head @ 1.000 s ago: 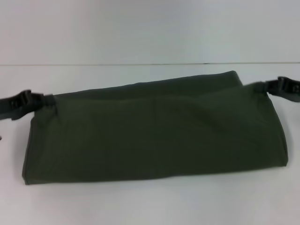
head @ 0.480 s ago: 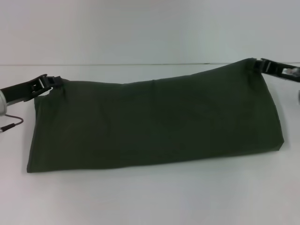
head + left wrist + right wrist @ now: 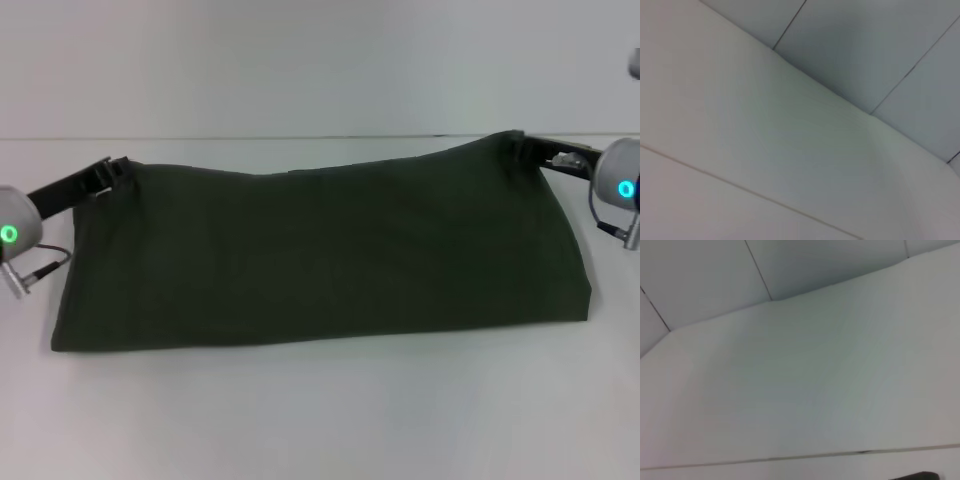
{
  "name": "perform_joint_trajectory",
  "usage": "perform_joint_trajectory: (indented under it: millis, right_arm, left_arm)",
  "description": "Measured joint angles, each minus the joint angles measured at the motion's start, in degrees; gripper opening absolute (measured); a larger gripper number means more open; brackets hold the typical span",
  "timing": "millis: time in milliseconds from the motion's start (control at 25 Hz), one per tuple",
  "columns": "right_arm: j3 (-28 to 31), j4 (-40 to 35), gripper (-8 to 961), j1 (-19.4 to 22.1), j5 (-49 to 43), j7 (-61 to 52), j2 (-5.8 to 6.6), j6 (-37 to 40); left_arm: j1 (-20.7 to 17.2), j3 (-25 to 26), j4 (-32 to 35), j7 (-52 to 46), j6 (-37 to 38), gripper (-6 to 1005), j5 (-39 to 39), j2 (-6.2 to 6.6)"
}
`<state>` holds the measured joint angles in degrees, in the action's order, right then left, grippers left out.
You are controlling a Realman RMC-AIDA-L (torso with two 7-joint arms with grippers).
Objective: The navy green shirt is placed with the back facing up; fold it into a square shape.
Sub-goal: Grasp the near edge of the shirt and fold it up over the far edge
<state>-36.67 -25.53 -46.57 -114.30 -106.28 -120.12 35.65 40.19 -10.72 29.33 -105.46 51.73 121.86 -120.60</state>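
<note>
We clamp the left gripper (image 3: 118, 166) and right gripper (image 3: 525, 147) on the navy green shirt (image 3: 320, 250), stretched between them over the bench (image 3: 320, 410).

shirt (image 3: 320, 255) top edge nearer the wall (both corners)

A white table (image 3: 320, 420) fills the lower part of the head view, and its surface is plain and smooth. Behind it stands a pale grey wall (image 3: 320, 60), and a thin dark line runs across where the table meets this wall. The left wrist view shows a light panelled surface (image 3: 865, 45) with narrow dark seams between the panels. The right wrist view shows similar pale panels (image 3: 700, 275), also divided by thin seams.
</note>
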Motion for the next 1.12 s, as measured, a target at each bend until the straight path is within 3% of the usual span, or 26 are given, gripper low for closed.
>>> perform_joint_trajectory:
  millis: [280,1120]
  right_arm:
    - [-3.9,2.8,118,-0.6,6.7,5.1,-0.11,-5.3]
    - [-4.1,8.6,138,-4.1,22.7,25.2,-0.31,-8.0]
  left_arm:
    - [1.4,0.0,-0.6,4.6,-7.1,22,-1.2,-2.39]
    - [1.7,0.0,-3.6,13.4,-11.4,25,-12.6,-3.24]
